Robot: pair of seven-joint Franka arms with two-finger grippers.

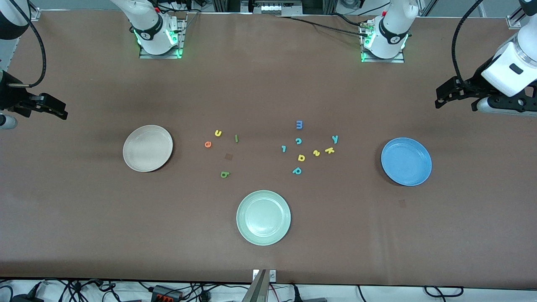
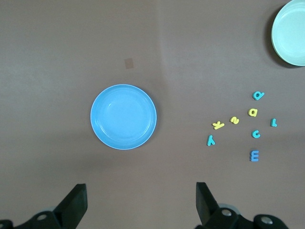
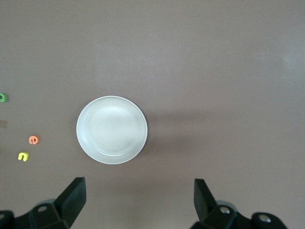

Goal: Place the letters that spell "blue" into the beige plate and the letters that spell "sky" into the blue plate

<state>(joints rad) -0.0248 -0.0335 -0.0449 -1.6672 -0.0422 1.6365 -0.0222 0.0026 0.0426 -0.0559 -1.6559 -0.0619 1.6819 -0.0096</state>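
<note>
Between the empty beige plate point(image 1: 147, 148) and the empty blue plate point(image 1: 406, 161), all twelve letters point(image 1: 268, 147) lie unsorted on the table, while the left gripper point(image 2: 141, 202) and right gripper point(image 3: 139, 200) wait wide apart, holding nothing, above those plates.

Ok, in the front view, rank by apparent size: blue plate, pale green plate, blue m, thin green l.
1. pale green plate and blue plate: look alike, and the green lies nearer the camera.
2. blue m.
3. thin green l.
</note>
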